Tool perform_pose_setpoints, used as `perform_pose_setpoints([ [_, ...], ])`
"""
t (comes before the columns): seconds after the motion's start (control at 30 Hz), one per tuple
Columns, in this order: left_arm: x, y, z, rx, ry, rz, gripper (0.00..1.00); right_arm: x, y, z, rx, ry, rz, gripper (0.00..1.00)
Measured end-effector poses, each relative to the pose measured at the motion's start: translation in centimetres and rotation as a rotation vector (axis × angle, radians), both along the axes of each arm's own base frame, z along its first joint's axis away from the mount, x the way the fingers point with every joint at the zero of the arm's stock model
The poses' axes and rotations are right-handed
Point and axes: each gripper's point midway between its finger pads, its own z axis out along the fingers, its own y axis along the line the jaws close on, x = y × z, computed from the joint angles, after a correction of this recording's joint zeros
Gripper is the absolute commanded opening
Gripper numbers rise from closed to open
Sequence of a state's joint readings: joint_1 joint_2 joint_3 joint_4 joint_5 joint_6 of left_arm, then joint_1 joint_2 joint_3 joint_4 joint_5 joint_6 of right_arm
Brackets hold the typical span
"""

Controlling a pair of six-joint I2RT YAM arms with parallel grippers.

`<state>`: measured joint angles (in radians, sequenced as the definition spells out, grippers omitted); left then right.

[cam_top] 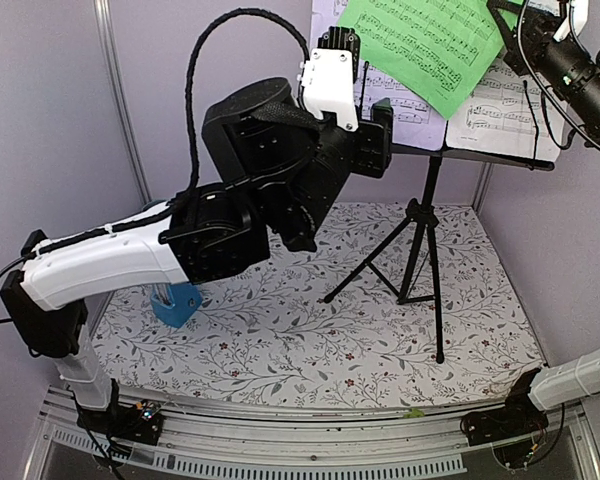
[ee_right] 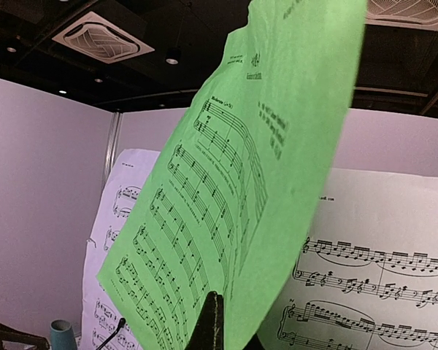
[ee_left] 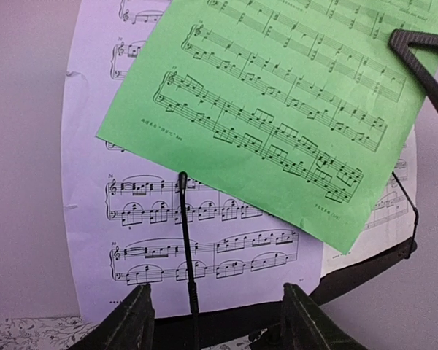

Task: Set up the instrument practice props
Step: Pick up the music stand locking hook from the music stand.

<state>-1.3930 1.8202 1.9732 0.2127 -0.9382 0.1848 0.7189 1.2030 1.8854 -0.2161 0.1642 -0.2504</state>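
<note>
**Metronome** (cam_top: 177, 303), small, blue, pyramid-shaped. Standing on the flower-patterned worktop (cam_top: 280, 345), well to the left of the music stand's legs, half hidden under the left arm. Not set near the stand.

**Left fingers** (ee_left: 135, 321). Apart, clamped on nothing. Raised to the left end of the stand's ledge, one on each side of a thin black page-holding wire (ee_left: 186, 240). Judged to be placed there to close on the wire.

**Music stand** (cam_top: 420, 235), black, tripod. Upright toward the back of the worktop, legs spread, desk tilted back so that paper can lean on it and sit on the ledge.

**White pages** (ee_left: 142, 219). Flat against the stand's desk, bottom edges at its ledge, the wire crossing in front of the left sheet.

**Green page** (cam_top: 420, 45). In front of the white pages, askew, lower corner above the stand's ledge and, as far as can be told, not resting on it. Crooked because pinched at one edge only.

**Right fingers** (ee_right: 210, 321). Together, clamped on the green page at its right edge, high at the stand's right side. Judged to be holding the sheet still over the desk.

**Teal cup** (ee_right: 60, 334). Glimpsed only from the right wrist, low beyond the stand's left side. No part of the setup.
</note>
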Motion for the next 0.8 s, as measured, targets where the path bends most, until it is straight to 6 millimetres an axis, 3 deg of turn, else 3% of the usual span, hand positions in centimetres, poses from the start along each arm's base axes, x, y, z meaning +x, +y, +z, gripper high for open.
perform_pose_setpoints([
  [0.4, 3.2, 0.2, -0.3, 0.007, 0.086, -0.036, 0.55, 0.0, 0.0, -0.2, -0.004, 0.003, 0.001, 0.00],
  [0.8, 5.1, -0.8, -2.6, 0.030, 0.156, -0.091, 0.44, 0.1, 0.1, -0.4, -0.007, 0.006, 0.002, 0.00],
])
